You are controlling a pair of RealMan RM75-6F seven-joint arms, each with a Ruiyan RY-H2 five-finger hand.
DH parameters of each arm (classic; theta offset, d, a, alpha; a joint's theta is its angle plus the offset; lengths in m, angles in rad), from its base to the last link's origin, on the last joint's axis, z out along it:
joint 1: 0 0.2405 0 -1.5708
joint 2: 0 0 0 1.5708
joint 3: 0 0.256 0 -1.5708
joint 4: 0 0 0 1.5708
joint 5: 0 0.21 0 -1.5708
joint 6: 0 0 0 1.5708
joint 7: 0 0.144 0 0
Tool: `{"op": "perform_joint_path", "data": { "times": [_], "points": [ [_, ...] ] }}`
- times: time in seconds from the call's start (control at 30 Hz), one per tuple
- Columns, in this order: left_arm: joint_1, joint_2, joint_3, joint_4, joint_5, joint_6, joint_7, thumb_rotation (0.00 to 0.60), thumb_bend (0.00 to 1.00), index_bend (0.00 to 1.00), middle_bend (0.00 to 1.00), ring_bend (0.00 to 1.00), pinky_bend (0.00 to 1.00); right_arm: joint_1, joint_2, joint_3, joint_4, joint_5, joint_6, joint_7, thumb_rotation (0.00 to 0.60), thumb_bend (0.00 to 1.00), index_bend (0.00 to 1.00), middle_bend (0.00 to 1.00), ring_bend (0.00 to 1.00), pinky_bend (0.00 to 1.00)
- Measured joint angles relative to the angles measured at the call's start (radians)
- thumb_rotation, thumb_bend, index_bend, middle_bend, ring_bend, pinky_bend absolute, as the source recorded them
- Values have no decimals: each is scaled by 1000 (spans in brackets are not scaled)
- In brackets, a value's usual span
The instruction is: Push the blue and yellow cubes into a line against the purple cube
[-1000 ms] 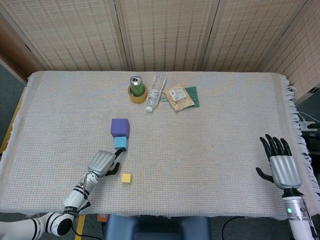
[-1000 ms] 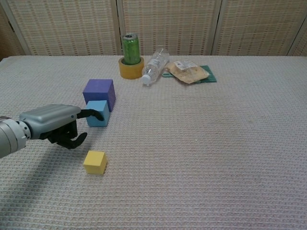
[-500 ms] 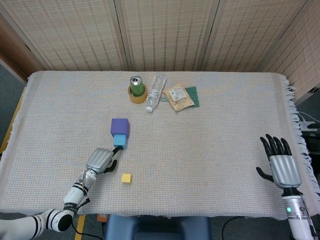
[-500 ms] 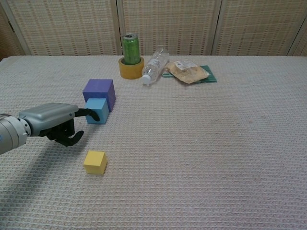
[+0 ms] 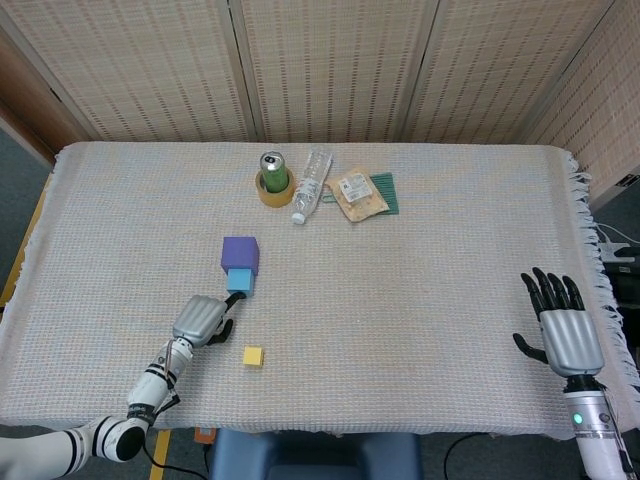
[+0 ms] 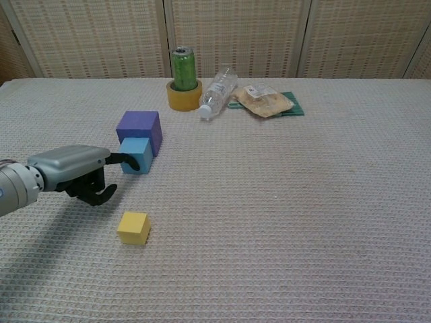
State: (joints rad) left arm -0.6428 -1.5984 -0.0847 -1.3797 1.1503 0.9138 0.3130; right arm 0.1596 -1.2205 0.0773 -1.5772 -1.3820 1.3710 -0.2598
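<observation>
Currently, operator, your left hand (image 6: 71, 171) sits low over the tabletop (image 5: 430, 260) at its near left, most fingers curled under the palm and holding nothing. One dark finger reaches forward, and its tip touches the near face of the blue cube (image 6: 137, 157); you can check this in the chest view. In the head view the same left hand (image 5: 203, 320) lies just in front of the blue cube (image 5: 239, 282).

You will find the blue cube pressed flush against the near face of the purple cube (image 6: 139, 131), the two forming a short row running away from the robot. The purple cube (image 5: 240, 254) is the larger of the two.

Note that the yellow cube (image 6: 133, 227) stands alone, nearer the table edge and apart from both the row and your hand, slightly to the right of the fingers.

At the far middle a green can (image 6: 182, 67) stands upright inside a yellow tape roll (image 6: 183, 95). Beside it lie a clear bottle (image 6: 217, 93) on its side and a snack packet (image 6: 264, 100) over a green item (image 6: 291, 104).

Your right hand (image 5: 566, 330) hovers above the table near its right edge, fingers spread apart, gripping nothing.
</observation>
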Motion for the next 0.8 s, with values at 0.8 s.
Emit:
{"op": "perform_joint_path", "data": {
  "times": [0.8],
  "points": [
    [100,110,78,-272,116,141,-35,538,382,211,1000,1000,1000,-1,21,-39,-15,-91,5,47,521,26,0,0,0,0]
  ]
}}
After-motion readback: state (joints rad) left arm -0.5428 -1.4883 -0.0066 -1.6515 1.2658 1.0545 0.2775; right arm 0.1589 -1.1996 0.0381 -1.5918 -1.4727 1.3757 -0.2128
